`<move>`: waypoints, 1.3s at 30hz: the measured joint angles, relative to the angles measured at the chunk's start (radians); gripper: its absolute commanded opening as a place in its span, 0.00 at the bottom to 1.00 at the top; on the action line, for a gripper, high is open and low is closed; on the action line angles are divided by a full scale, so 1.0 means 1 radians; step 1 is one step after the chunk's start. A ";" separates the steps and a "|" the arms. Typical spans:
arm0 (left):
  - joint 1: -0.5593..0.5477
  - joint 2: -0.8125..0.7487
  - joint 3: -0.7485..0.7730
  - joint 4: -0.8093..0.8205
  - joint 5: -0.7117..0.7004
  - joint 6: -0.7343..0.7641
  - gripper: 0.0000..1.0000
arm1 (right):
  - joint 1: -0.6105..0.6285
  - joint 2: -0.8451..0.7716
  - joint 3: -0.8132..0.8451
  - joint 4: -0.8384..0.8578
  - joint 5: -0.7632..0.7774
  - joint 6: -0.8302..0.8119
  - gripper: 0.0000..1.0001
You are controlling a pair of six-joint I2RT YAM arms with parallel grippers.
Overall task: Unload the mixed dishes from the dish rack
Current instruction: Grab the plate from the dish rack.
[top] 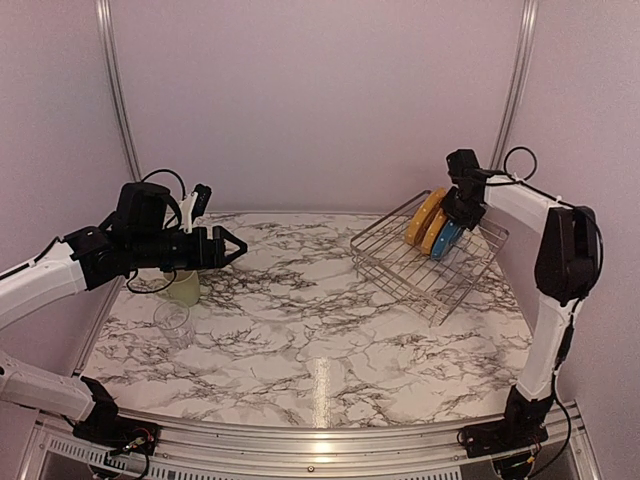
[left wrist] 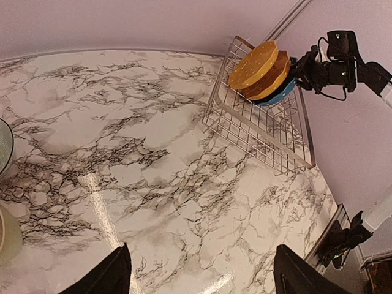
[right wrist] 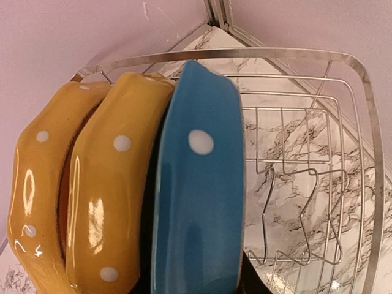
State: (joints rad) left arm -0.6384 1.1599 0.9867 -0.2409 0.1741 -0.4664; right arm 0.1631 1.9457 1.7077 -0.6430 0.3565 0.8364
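The silver wire dish rack (top: 400, 270) sits at the table's back right. Three plates stand on edge in it, leaning together: two yellow-orange dotted plates (right wrist: 37, 184) (right wrist: 113, 184) and a blue dotted plate (right wrist: 199, 202). My right gripper (top: 455, 215) is at the blue plate's (top: 447, 240) rim, with a dark finger showing on each side of it in the right wrist view. A pale green mug (top: 183, 287) and a clear glass (top: 172, 322) stand on the table at the left. Above them my left gripper (top: 238, 246) hovers open and empty.
The marble table (top: 320, 330) spreads between the arms. The left wrist view looks across it to the rack (left wrist: 257, 122) and plates (left wrist: 252, 64). Pale walls with metal posts (top: 515, 90) close the back corners, just behind the rack.
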 measured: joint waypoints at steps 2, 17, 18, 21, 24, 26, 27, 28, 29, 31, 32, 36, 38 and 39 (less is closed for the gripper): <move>-0.003 0.000 0.000 0.000 0.000 -0.002 0.82 | 0.014 0.028 0.056 -0.051 0.029 -0.019 0.00; -0.005 -0.009 -0.016 0.003 0.000 -0.006 0.82 | 0.058 0.058 0.156 -0.221 0.152 -0.047 0.00; -0.005 -0.010 -0.019 0.003 0.000 -0.006 0.82 | 0.058 0.058 0.158 -0.227 0.155 -0.048 0.00; -0.005 -0.010 -0.022 0.003 0.000 -0.006 0.82 | 0.059 0.057 0.159 -0.236 0.162 -0.054 0.00; -0.005 -0.010 -0.023 0.003 0.000 -0.006 0.82 | 0.063 0.057 0.160 -0.244 0.172 -0.063 0.00; -0.005 -0.010 -0.023 0.003 0.001 -0.006 0.82 | 0.069 0.057 0.162 -0.251 0.186 -0.070 0.00; -0.005 -0.010 -0.023 0.003 0.001 -0.007 0.82 | 0.072 0.057 0.163 -0.255 0.193 -0.072 0.00; -0.005 -0.010 -0.023 0.003 0.001 -0.008 0.82 | 0.076 0.057 0.164 -0.259 0.200 -0.075 0.00; -0.005 -0.010 -0.023 0.003 0.001 -0.009 0.82 | 0.078 0.057 0.167 -0.262 0.205 -0.077 0.00; -0.005 -0.010 -0.023 0.003 0.001 -0.009 0.82 | 0.083 0.057 0.175 -0.274 0.215 -0.079 0.00; -0.005 -0.010 -0.023 0.003 0.001 -0.009 0.82 | 0.085 0.056 0.178 -0.278 0.219 -0.080 0.00; -0.005 -0.010 -0.023 0.003 0.001 -0.009 0.82 | 0.090 0.056 0.181 -0.283 0.230 -0.089 0.00; -0.005 -0.010 -0.023 0.003 0.001 -0.009 0.82 | 0.091 0.055 0.181 -0.286 0.230 -0.097 0.00; -0.005 -0.010 -0.023 0.003 0.001 -0.009 0.82 | 0.091 0.054 0.181 -0.288 0.231 -0.103 0.00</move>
State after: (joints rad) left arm -0.6437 1.1503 0.9642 -0.2379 0.1749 -0.4751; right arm 0.2539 1.9995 1.8885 -0.9310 0.5873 0.7338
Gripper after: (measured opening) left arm 0.822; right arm 0.233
